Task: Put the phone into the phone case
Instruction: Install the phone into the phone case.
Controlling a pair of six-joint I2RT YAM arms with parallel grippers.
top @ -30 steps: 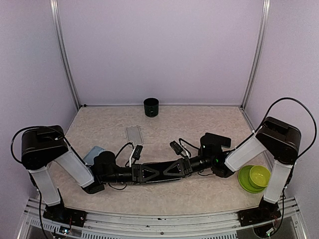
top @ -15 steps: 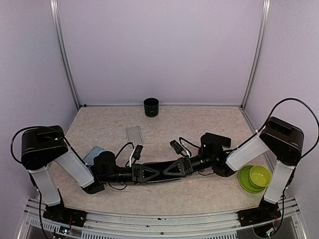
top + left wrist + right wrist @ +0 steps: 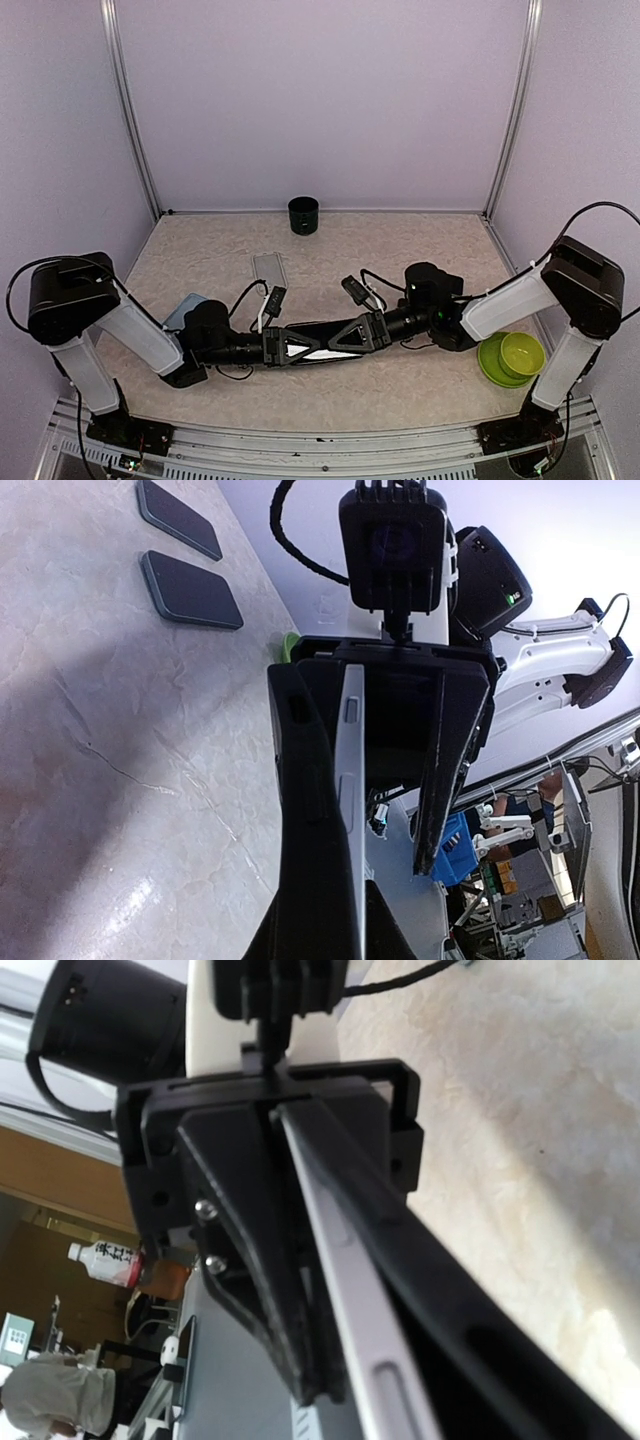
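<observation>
Your left gripper is clamped on the thin silver-edged phone. It's holding it edge-on over the beige marbled tabletop, dead centre between the two arms. Your right gripper meets it head-on from 3 o'clock, but its jaws are parted. One matte black plastic finger stands clear of the phone's side, so as far as I can see it isn't gripping anything. There's a small side button on the phone's metal rim, but no brand or writing shows.

The black phone case is up against the phone, between the grippers; a translucent grey rectangle lies flat on the table at about 11 o'clock from the phone, well apart from it. A pale blue rounded slab peeks out from under your left arm at 9 o'clock. The round black cup sits at 12 by the back wall. A glossy lime-green bowl rests on a matching lime-green plate out at 3 o'clock.

The only lettering is red characters on a white bottle label in the background, too small to read.
</observation>
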